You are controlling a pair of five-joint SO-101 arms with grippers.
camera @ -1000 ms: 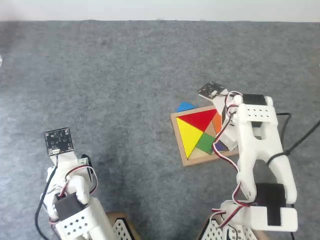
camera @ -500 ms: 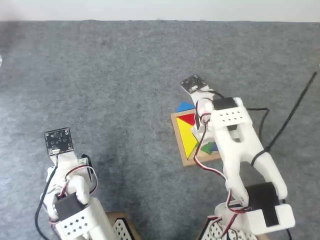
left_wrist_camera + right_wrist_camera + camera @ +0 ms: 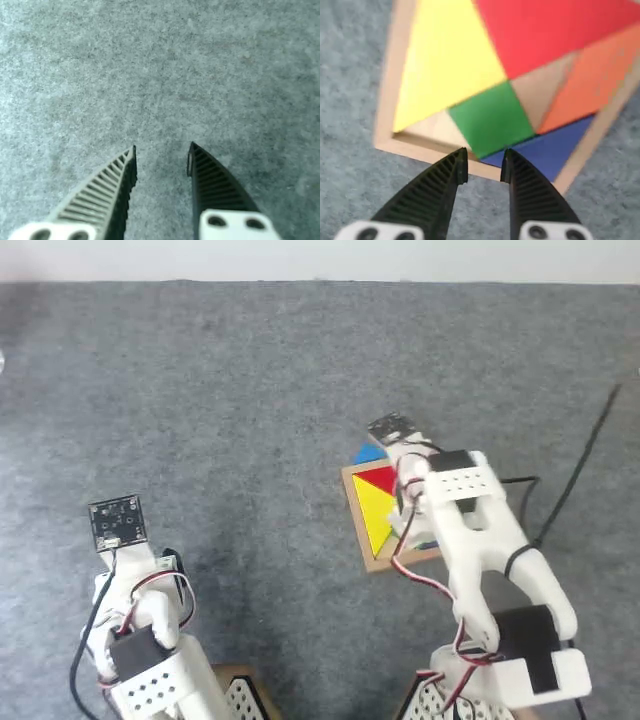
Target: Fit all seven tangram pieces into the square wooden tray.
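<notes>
Both empty: left jaws half-open; right jaws narrow gap, over tray (image 3: 386, 115) rim.

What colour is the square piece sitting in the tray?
The square piece is green, clearest in the right wrist view.

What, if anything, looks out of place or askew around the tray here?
A light blue piece lies on the mat just outside the wooden tray, by its far corner. Inside, bare wood shows between the green square and the orange piece, and beside the yellow triangle, so the fit is incomplete.
</notes>
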